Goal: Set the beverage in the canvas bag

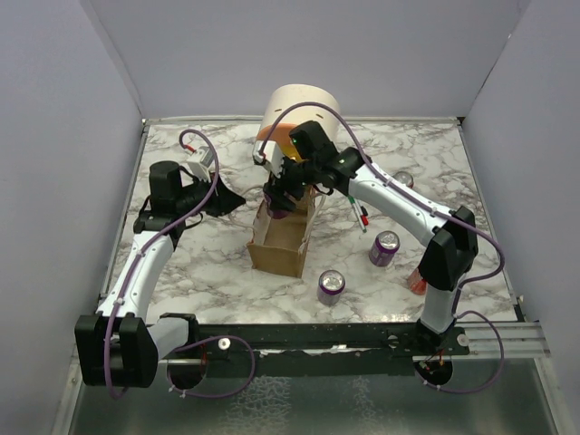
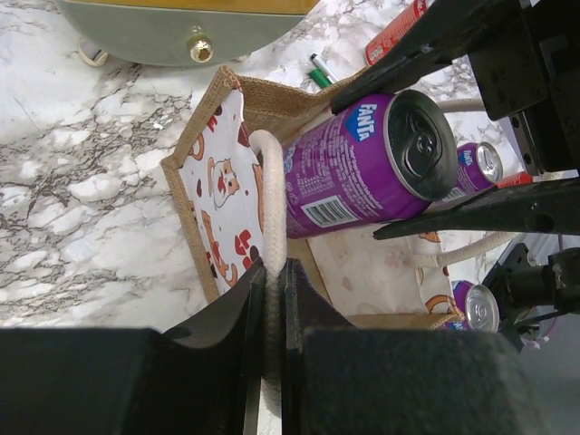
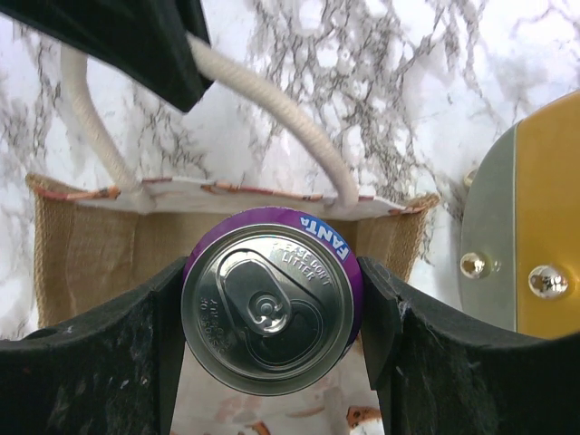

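Right jaws clamp one Fanta can (image 3: pixel 267 304) over the canvas bag (image 1: pixel 276 256); left jaws pinch one handle (image 2: pixel 269 217).

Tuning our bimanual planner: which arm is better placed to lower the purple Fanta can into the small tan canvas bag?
Right. The right gripper is shut on the purple can above the open canvas bag; the left gripper is occupied pinching its cream cord handle.

Our left arm (image 1: pixel 143 263) and right arm (image 1: pixel 399 201) both show glossy white links between chunky black joints, each trailed by a purple cable (image 1: pixel 313 106). Toward twelve o'clock a small green light (image 1: pixel 292 142) glows on the right wrist; the right gripper (image 3: pixel 272 308) is matte black.
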You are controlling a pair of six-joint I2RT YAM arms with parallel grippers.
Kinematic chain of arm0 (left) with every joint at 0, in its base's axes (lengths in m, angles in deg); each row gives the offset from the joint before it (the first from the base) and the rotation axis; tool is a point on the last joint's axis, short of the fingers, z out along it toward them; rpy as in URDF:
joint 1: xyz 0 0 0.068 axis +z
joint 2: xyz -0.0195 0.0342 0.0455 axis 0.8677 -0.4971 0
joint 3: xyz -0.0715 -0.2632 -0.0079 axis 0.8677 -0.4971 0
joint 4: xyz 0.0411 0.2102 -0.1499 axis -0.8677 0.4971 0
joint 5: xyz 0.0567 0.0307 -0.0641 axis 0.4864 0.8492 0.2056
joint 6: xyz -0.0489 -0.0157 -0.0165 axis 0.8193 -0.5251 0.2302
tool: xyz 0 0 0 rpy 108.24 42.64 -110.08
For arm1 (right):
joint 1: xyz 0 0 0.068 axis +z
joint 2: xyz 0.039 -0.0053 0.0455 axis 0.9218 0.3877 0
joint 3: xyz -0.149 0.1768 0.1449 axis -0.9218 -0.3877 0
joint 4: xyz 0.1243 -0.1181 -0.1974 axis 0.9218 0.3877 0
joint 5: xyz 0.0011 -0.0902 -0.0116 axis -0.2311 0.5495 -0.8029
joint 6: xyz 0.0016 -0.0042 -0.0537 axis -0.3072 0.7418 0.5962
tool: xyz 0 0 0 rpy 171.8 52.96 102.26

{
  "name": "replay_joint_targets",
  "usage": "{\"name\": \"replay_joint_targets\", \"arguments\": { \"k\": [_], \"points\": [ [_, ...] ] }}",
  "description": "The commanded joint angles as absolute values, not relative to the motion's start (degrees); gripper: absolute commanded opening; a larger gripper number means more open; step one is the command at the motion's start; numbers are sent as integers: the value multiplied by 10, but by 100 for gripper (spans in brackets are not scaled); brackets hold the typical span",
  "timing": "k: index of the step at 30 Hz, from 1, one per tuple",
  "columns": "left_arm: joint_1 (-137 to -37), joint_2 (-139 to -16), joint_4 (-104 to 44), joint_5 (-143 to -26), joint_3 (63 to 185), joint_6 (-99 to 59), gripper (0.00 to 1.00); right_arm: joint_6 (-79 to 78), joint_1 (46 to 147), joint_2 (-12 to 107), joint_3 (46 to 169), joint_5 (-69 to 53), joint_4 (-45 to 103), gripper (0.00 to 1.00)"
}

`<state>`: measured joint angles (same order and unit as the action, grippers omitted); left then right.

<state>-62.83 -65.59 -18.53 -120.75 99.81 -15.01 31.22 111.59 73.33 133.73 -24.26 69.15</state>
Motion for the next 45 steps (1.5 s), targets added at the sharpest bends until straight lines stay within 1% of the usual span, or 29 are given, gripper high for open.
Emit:
{"name": "replay_joint_targets", "arguments": {
  "k": [1, 4, 14, 23, 36, 40, 45],
  "points": [
    [-629, -646, -205, -1219, 984, -139, 0, 284, 1116, 728, 1314, -250, 565, 1],
    [-628, -645, -209, -1209, 978, -139, 0, 279, 1117, 720, 1283, -246, 531, 1],
    [-629, -643, -211, -1202, 973, -143, 0, 259, 1111, 717, 1220, -227, 483, 1],
    [-628, -641, -208, -1200, 974, -144, 0, 230, 1098, 731, 1189, -205, 446, 1],
    [-628, -639, -210, -1201, 973, -145, 0, 199, 1095, 767, 1187, -177, 421, 1],
    [-628, -638, -210, -1202, 972, -146, 0, 195, 1095, 774, 1181, -173, 413, 3],
    [-628, -639, -211, -1203, 972, -146, 0, 196, 1095, 784, 1178, -178, 410, 9]
  ]
}}
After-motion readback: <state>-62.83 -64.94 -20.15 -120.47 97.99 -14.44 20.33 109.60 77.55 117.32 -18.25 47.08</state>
